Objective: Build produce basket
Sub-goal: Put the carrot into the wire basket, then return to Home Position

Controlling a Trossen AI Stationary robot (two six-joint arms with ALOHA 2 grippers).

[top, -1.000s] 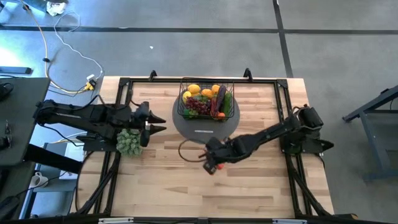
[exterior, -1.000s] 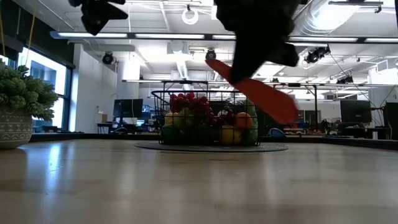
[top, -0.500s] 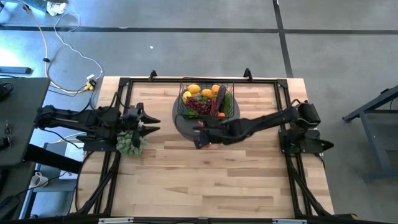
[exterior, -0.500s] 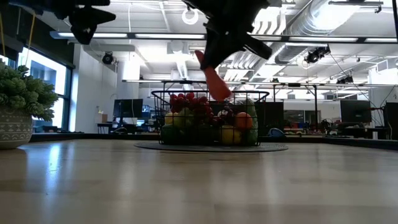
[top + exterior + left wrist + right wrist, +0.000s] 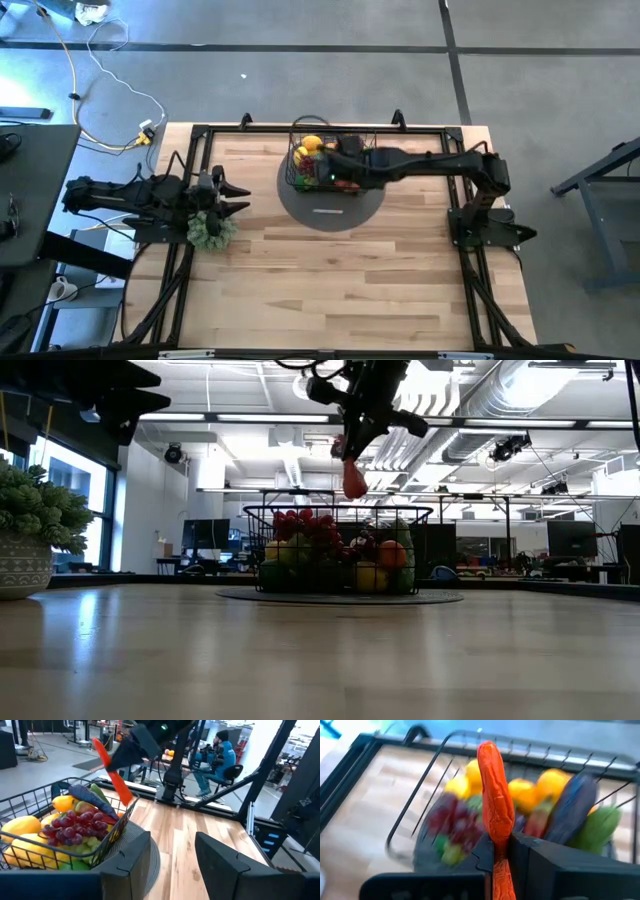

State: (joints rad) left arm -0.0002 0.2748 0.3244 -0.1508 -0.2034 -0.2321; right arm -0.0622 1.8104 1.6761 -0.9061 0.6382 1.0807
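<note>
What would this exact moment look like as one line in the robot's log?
right hand: shut on red pepper, above basket | left hand: empty, waiting by potted plant | pepper not yet dropped

The table point(image 5: 330, 270) is a light wooden butcher-block top, framed along its edges by black metal rails. A round grey disc point(image 5: 330, 208) lies flat on it toward the far middle. The black wire basket point(image 5: 310, 178) stands on that disc, not on the wood itself. At the left edge a small potted plant point(image 5: 210, 229) in a patterned pot stands on the boards, well apart from the disc. The right arm's base point(image 5: 482, 228) appears to be mounted at the right edge, though its footing is partly hidden.
</note>
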